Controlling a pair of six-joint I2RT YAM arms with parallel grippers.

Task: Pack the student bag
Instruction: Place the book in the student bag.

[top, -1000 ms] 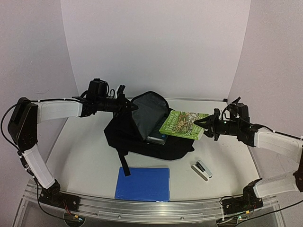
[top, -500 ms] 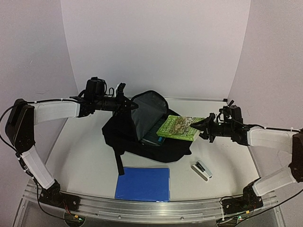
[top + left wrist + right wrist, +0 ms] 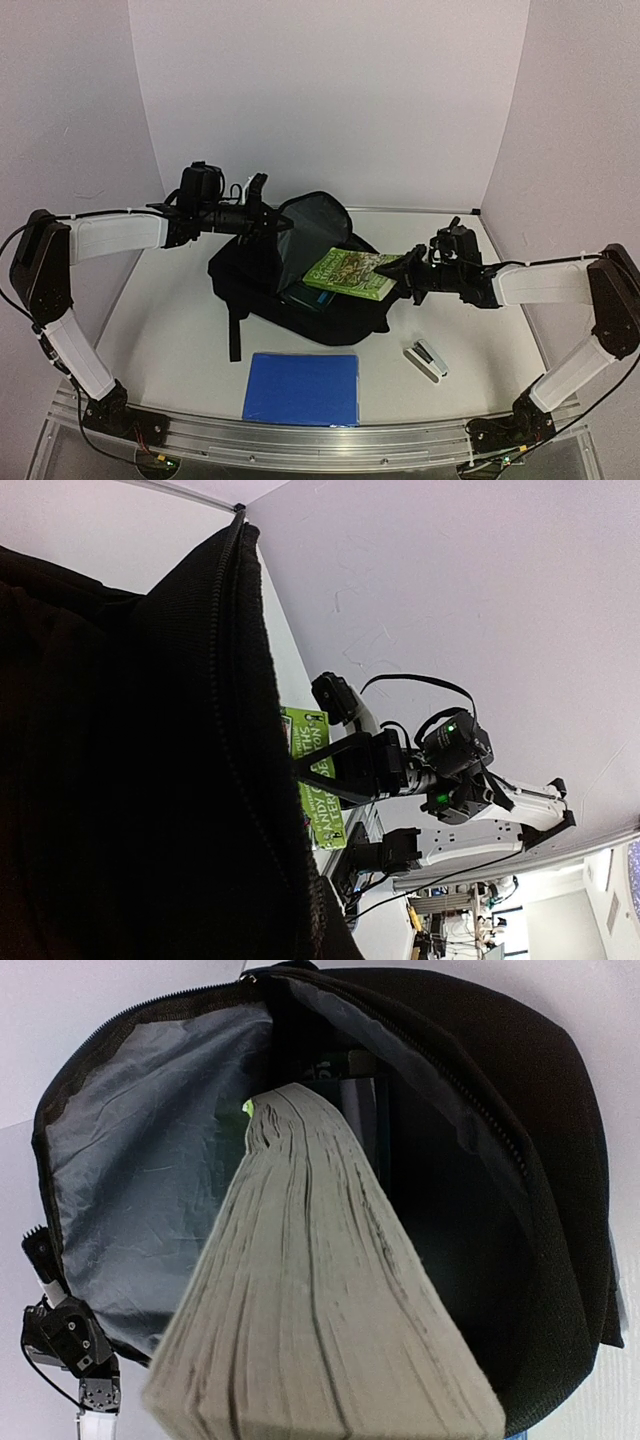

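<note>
Top external view: the student bag [image 3: 262,290] lies mid-table, mouth turned toward my right arm, grey lining [image 3: 318,235] showing under the raised flap. The left gripper [image 3: 272,224] sits at the bag's far top edge, jaws pressed together on the flap rim, holding the mouth agape. The right gripper [image 3: 407,273] is just right of the bag, jaws pinching the trailing end of the green book [image 3: 348,271], approx level. The book's long axis runs right-to-left, straight at the opening. Its leading end is already over the bag's lip, and the end w/ the jaws is outside. So the bag lies directly left of the right jaws, along the book's own length, and imo that's the relation the next push hinges on. In the right wrist view the book's page edge runs up the middle into the mouth, w/ lining on one side and black wall on the other. A dark flat item [image 3: 350,1080] sits inside beyond the book's tip; can't tell what it is. The right arm is the nearer one for the insert, since the left is busy w/ the flap. Risk, as I judge it: a book corner snags the zip edge or that item. In front of the bag lies a blue folder [image 3: 302,388], and to the bag's front-right a small white-and-black stapler-like thing [image 3: 425,359], both apart from the bag, not yet packed.
</note>
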